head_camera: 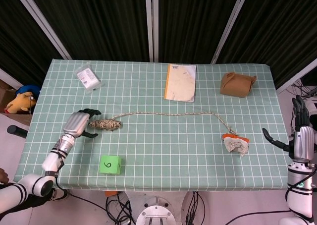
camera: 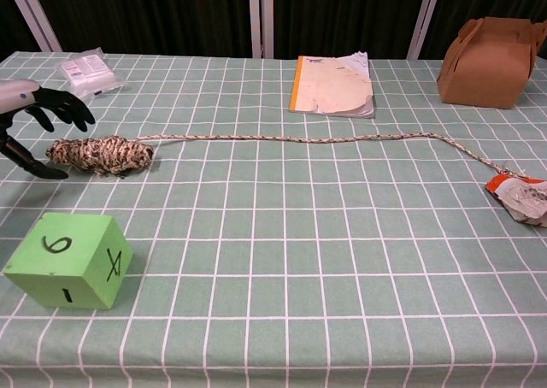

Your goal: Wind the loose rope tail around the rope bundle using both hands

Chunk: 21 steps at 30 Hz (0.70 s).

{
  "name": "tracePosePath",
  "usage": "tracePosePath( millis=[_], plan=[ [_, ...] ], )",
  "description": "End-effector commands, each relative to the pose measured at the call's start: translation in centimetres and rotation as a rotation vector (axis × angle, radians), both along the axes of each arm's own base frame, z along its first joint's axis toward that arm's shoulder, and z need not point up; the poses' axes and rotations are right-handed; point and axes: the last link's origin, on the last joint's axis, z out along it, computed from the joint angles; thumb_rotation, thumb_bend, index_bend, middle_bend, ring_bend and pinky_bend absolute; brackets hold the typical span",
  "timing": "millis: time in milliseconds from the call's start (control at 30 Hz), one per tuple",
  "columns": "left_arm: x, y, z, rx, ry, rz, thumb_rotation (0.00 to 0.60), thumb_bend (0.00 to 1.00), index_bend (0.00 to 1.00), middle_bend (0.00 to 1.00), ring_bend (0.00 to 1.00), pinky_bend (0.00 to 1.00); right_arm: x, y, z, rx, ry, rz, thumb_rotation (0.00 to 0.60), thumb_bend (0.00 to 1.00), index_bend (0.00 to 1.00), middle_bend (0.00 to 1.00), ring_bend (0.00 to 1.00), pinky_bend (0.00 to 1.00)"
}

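Observation:
The rope bundle [head_camera: 105, 124] [camera: 101, 155], a mottled tan and black wad, lies on the left half of the green checked table. Its loose rope tail [head_camera: 173, 114] [camera: 316, 138] runs right across the table to an orange-and-white tag [head_camera: 236, 143] [camera: 521, 196]. My left hand [head_camera: 79, 124] [camera: 32, 119] is open just left of the bundle, fingers spread around its left end, nothing held. My right hand [head_camera: 300, 136] hangs open beyond the table's right edge, far from the rope, and is missing from the chest view.
A green cube [head_camera: 110, 164] [camera: 68, 261] marked 6 sits near the front left. A notebook [head_camera: 181, 82] [camera: 333, 85], a brown paper box [head_camera: 237, 84] [camera: 494, 50] and a plastic packet [head_camera: 88, 78] [camera: 90, 73] lie along the far side.

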Motion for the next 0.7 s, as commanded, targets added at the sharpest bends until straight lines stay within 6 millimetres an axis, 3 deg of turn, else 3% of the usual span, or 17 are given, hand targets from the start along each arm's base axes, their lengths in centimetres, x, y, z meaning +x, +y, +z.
tracePosePath(
  millis=[33,700],
  plan=[
    [0.01,0.17,-0.43,-0.006,-0.016,0.009,0.600,0.15,0.33,0.33,0.27,0.35,-0.26,0.00,-0.23,0.000,-0.002,-0.007,0.600,0.16,0.00,0.00,0.00,0.00],
    [0.32,1.05,-1.34,-0.021,-0.060,0.020,0.600,0.21,0.42,0.42,0.35,0.41,-0.94,-0.27,-0.97,0.025,0.001,-0.030,0.600,0.17,0.00,0.00,0.00,0.00]
  ],
)
